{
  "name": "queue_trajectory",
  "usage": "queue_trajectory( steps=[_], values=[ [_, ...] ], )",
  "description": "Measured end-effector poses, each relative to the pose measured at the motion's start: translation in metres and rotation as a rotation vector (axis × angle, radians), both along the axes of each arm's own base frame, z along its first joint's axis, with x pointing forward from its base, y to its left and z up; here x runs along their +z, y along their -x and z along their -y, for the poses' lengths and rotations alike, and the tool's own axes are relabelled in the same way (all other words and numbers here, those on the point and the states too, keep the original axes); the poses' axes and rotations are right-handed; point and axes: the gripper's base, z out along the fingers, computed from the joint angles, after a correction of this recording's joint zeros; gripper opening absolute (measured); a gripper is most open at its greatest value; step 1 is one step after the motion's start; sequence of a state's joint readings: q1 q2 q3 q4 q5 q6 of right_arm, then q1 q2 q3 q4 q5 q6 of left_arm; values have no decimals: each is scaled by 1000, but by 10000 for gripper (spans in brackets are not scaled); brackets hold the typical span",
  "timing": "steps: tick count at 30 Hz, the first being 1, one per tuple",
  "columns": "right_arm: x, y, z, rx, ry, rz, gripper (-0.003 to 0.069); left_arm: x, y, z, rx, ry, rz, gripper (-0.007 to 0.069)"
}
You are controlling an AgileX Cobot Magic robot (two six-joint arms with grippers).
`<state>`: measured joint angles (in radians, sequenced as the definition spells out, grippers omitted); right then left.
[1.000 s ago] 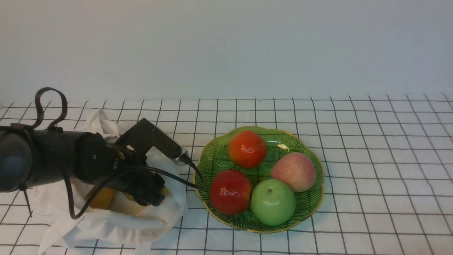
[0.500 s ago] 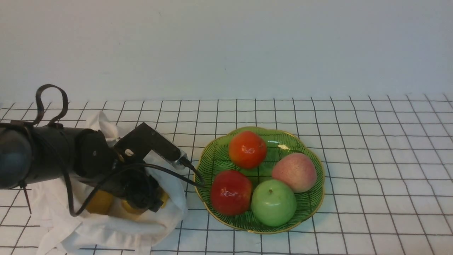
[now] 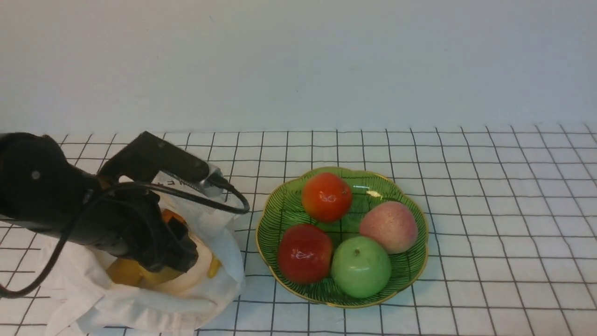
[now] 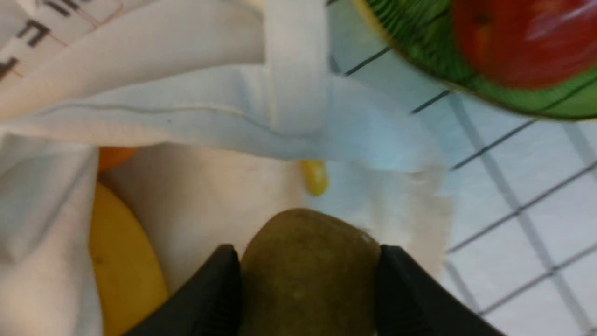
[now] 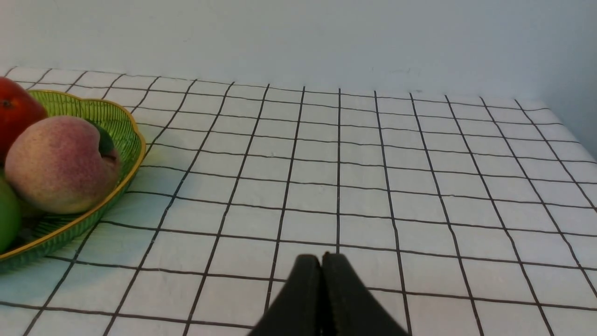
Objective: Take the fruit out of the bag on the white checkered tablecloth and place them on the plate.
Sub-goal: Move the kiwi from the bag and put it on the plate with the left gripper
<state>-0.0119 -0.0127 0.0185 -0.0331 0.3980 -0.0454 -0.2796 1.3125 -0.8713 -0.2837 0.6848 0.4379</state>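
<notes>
While four large round fruits, one red (image 3: 304,253), one orange-red (image 3: 326,196), one pink (image 3: 388,227) and one green (image 3: 360,266), fill the green plate (image 3: 280,210), the left hand (image 4: 308,256) sits low in the mouth of the white bag (image 3: 140,303) beside it on the checkered tablecloth (image 3: 489,186). The hand pinches the olive-brown fruit (image 4: 305,238) between its black fingers (image 4: 210,289). The fruit's rounded end juts past the fingertips and its long axis appears to run along them, though its far end is cut off. Inside the bag lie a long yellow fruit (image 4: 121,261) on the side away from the plate, a separate small yellow thing (image 4: 315,177) toward the plate, and an orange fruit (image 4: 114,156) half under the cloth. The right hand (image 5: 322,270) hangs over bare tablecloth, fingers pressed together.
</notes>
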Motion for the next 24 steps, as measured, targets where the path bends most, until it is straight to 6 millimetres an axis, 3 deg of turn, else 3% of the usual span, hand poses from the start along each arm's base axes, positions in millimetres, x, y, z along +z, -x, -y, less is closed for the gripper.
queue_trajectory(
  steps=[8, 12, 16, 19, 24],
  values=[
    [0, 0, 0, 0, 0, 0, -14, 63, -3, 26, -49, 329, 124, 330],
    [0, 0, 0, 0, 0, 0, -14, 71, -14, 55, -164, 425, 164, 330],
    [0, 0, 0, 0, 0, 0, -14, 58, -31, 97, -267, 458, 201, 330],
    [0, 0, 0, 0, 0, 0, -14, 34, -49, 126, -304, 437, 226, 330],
    [0, 0, 0, 0, 0, 0, -14, -8, -74, 150, -297, 379, 234, 330]
  ],
)
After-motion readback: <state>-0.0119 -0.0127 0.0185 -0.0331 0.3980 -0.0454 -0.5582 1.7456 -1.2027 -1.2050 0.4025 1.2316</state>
